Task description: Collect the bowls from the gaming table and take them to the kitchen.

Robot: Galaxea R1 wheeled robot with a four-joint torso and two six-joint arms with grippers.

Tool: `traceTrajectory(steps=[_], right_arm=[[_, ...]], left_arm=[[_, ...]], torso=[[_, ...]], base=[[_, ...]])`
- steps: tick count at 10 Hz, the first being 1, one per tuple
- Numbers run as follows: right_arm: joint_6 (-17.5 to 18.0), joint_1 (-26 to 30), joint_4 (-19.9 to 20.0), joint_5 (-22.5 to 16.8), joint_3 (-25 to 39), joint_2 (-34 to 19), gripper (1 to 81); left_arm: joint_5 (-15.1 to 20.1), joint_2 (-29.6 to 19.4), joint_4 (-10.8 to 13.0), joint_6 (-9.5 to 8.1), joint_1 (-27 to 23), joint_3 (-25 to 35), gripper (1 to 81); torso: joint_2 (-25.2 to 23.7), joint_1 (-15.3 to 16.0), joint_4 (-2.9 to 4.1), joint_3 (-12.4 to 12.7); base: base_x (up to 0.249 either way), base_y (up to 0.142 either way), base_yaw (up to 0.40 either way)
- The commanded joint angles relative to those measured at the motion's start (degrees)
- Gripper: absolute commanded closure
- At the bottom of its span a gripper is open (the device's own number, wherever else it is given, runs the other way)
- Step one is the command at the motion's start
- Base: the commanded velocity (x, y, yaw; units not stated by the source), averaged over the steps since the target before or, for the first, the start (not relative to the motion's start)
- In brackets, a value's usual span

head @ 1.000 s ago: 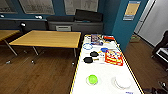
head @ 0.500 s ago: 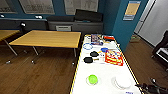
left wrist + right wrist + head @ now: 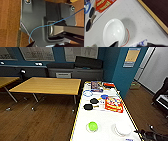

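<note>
The long glossy white gaming table (image 3: 105,122) keeps every bowl, so collecting looks unstarted. On it lie a white round bowl (image 3: 114,31) nearest, a lime-green bowl (image 3: 92,126) beside it, and two black pans (image 3: 88,106) farther along. I cannot tell either gripper's state.

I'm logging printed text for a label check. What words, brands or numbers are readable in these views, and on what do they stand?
Red-and-yellow game box: large yellow lettering, cut off and blurred; no word reads with certainty.
White table top: blue print near the white bowl, cut off and too blurred to read.
Yellow poster on the blue wall: too small to read.
Colourful box at the table's far end: print too blurred to read.
</note>
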Motion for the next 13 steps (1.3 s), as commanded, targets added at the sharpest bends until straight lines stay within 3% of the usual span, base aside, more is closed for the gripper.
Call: traceTrajectory(steps=[1, 6, 13], right_arm=[[1.45, 6.96, 0.98, -1.59, -2.37, -0.25, 1.0], [4.88, 7.13, 0.72, -1.59, -9.57, 6.77, 1.0], [5.94, 6.43, 0.81, -1.42, -18.19, 16.44, 1.0]], left_arm=[[3.57, -0.57, 0.51, 0.11, -0.52, 0.2, 1.0], [3.48, -0.13, -0.11, 0.11, -0.52, 0.12, 1.0], [3.57, -0.65, -0.2, 0.11, -0.43, 0.03, 1.0]], torso=[[-0.03, 0.0, 0.0, 0.0], [-0.03, 0.0, 0.0, 0.0], [-0.03, 0.05, 0.0, -0.02]], base=[[0.0, 0.0, 0.0], [0.0, 0.0, 0.0], [0.0, 0.0, 0.0]])
